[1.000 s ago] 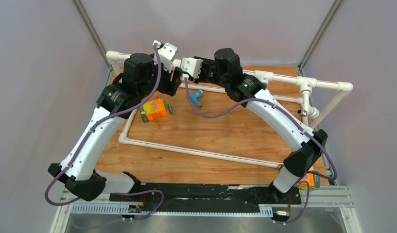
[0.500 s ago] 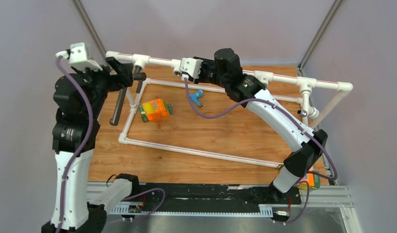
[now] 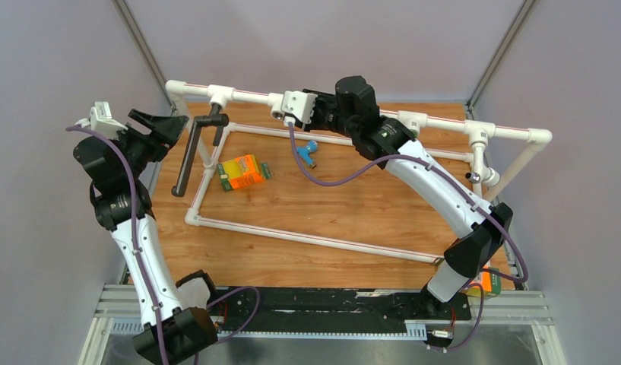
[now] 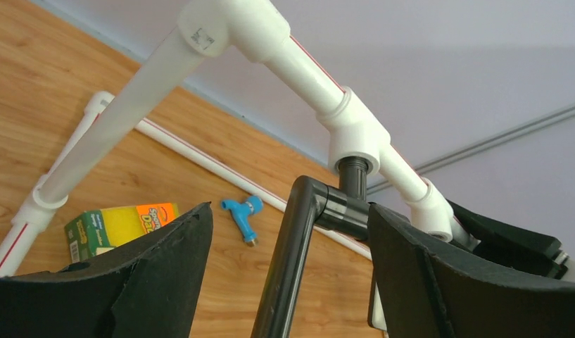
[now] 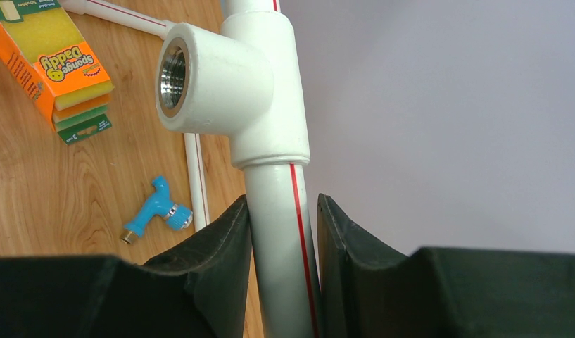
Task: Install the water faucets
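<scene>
Dark-brown faucet (image 3: 187, 156): stub seated up in the pipe frame (image 3: 345, 242) at the far-left corner, long tube hanging down toward the left edge.
Left gripper (image 3: 174, 128): jaws spread wide, holding nothing. The wrist view shows the faucet's elbow between the fingers; from above it sits just clear of them.
Right gripper (image 5: 283, 204): clamped on the frame's far top rail, right beside a metal-threaded tee socket (image 5: 200, 77).
Blue faucet (image 3: 310, 150): lying loose on the wood near the far edge, around the middle.
Sponge box (image 3: 242, 172): just left of it, inside the frame.
Change: half a second ago the left gripper was right at the elbow. Now it's backed off to the left edge, at the same height. Right arm hasn't budged.
</scene>
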Motion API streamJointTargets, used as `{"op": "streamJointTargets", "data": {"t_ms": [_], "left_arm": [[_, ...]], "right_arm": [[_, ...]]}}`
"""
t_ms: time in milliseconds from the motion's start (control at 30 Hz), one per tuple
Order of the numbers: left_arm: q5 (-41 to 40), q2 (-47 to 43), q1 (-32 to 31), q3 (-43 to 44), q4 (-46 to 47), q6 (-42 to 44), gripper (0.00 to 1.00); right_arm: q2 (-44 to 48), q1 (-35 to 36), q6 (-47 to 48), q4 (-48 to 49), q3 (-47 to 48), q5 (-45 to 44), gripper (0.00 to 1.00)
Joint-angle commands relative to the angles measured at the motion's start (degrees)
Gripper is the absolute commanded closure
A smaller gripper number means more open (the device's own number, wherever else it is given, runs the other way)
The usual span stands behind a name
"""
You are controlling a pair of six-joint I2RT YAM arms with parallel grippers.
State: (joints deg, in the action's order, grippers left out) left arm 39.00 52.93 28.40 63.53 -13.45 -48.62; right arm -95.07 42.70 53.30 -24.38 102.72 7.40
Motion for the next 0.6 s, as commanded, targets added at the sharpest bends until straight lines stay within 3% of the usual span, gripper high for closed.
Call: {"op": "streamJointTargets", "data": {"t_ms": [0, 267, 567], "left_arm": [[8.6, -2.0, 3.3, 2.6, 0.4, 0.6, 0.16], [9.5, -1.9, 3.1, 4.6, -10.9, 12.2, 0.26], [0.4, 3.5, -4.1, 14.3, -25.8, 28.0, 0.32]], "right_arm": [[-3.5, 2.6, -7.1, -7.0, -3.8, 7.2, 1.0], [-3.8, 2.6, -7.2, -6.8, -3.5, 7.8, 1.0], [-3.9, 2.6, -7.6, -6.8, -3.1, 7.8, 1.0]]}}
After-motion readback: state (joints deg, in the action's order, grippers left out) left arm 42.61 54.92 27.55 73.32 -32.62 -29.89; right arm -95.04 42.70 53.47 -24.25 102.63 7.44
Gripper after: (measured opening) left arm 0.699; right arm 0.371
